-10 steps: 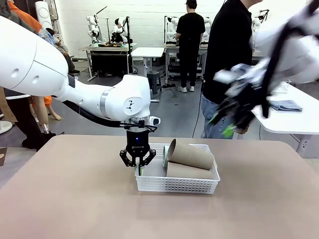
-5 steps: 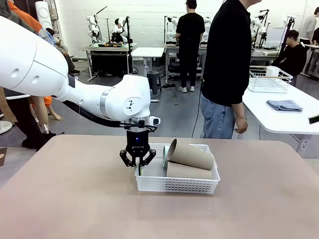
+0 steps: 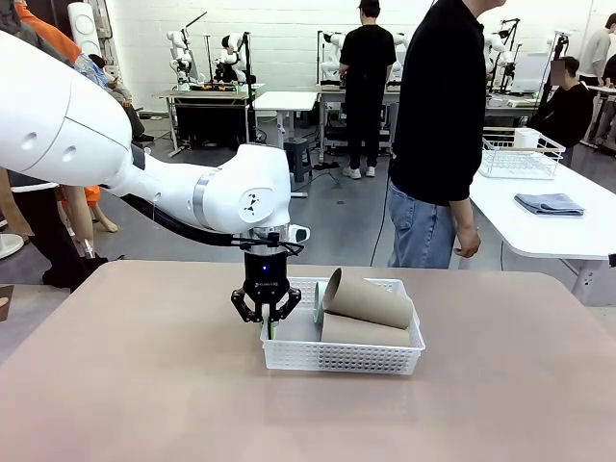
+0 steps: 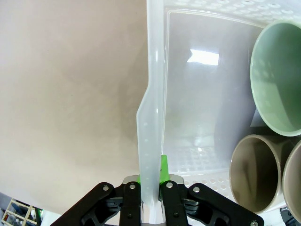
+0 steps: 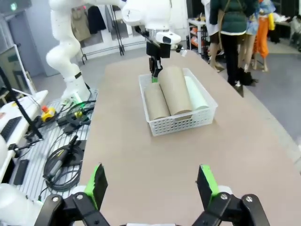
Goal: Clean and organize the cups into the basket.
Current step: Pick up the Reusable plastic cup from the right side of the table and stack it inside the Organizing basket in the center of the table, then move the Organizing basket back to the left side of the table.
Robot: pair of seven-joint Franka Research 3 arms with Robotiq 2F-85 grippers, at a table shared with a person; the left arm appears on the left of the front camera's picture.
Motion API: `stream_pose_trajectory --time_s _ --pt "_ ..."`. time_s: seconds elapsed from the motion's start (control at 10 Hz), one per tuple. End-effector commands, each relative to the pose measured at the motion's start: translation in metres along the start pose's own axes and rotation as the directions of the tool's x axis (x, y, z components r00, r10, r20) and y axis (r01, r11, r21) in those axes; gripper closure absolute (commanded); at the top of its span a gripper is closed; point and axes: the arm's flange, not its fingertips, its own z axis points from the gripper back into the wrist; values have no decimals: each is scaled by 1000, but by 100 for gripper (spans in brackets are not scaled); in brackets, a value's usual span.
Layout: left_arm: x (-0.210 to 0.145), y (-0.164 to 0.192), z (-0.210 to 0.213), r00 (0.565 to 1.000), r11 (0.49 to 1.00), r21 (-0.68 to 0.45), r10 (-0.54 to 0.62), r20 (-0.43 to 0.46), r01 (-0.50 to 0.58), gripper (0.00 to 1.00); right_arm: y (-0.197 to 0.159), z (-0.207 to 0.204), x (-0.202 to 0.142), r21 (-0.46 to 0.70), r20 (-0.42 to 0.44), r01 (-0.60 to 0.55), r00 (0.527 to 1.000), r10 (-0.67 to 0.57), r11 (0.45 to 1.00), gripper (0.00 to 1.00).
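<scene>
The white mesh basket (image 3: 342, 356) sits mid-table with three cups lying on their sides in it. Two tan cups (image 3: 371, 300) (image 3: 361, 331) are stacked, and a mint green cup (image 3: 318, 301) shows its rim behind them. My left gripper (image 3: 269, 322) points straight down, shut on the basket's left wall. In the left wrist view the wall (image 4: 153, 94) runs up between the fingers of the left gripper (image 4: 150, 188), with the green cup (image 4: 277, 80) and a tan cup (image 4: 254, 172) to the right. My right gripper (image 5: 153, 183) hangs open high above the table, far from the basket (image 5: 178, 123).
A person (image 3: 438, 125) stands at the far side of the table. A side table at the right carries a wire basket (image 3: 520, 159) and a folded cloth (image 3: 549, 203). Cables (image 5: 66, 160) lie on a ribbed metal platform beside the table. Bare tabletop surrounds the basket.
The right arm, a blur at the upper right of the front view a second ago, has left that view. The left gripper and the basket have stayed put.
</scene>
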Motion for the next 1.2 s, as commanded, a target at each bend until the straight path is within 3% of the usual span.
stream_pose_trajectory --time_s 0.0,1.1 --pt "-1 3 1 1000 1000 4 -14 -4 14 100 7 -1 6 10 -14 15 1000 -15 1000 0" --pt "-1 3 1 1000 1000 4 -14 -4 14 100 7 -1 6 10 -14 15 1000 -15 1000 0"
